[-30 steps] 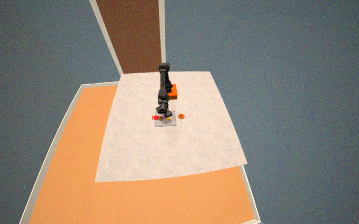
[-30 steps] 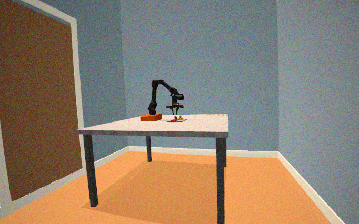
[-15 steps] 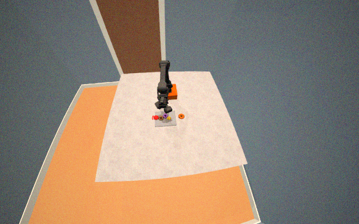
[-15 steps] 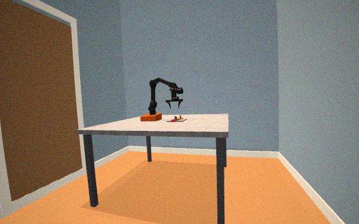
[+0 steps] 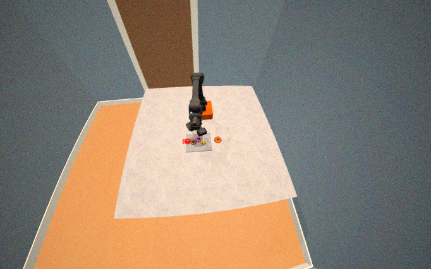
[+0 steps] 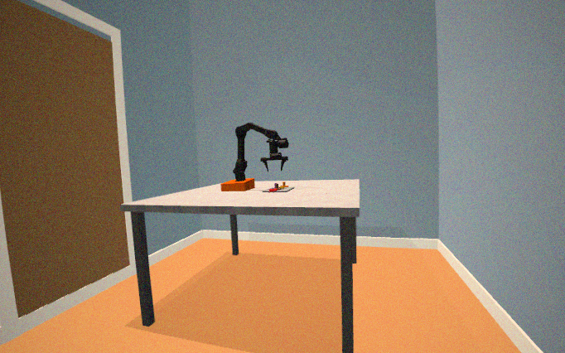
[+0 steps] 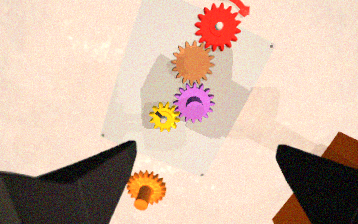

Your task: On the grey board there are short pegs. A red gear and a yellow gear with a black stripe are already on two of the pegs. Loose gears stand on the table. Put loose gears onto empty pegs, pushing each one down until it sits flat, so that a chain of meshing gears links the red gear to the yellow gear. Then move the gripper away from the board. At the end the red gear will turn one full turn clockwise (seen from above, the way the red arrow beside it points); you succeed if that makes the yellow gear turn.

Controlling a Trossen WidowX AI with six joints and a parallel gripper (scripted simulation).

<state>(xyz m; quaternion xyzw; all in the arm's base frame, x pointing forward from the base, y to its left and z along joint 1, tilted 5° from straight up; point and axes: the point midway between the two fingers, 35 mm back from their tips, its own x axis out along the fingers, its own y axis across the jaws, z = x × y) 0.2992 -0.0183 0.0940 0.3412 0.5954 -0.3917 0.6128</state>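
The grey board carries a row of gears. The red gear is at one end, beside the red arrow. A brown gear adjoins it, then a purple gear, then the yellow gear with its black stripe. Neighbouring gears' teeth appear to meet; whether each sits fully flat is hard to tell. An orange gear with a handle stands on the table off the board. My gripper is wide open and empty, raised above the board.
The orange base block under the arm is on the table behind the board. The orange gear is near the left finger in the wrist view. The arm reaches over from the base.
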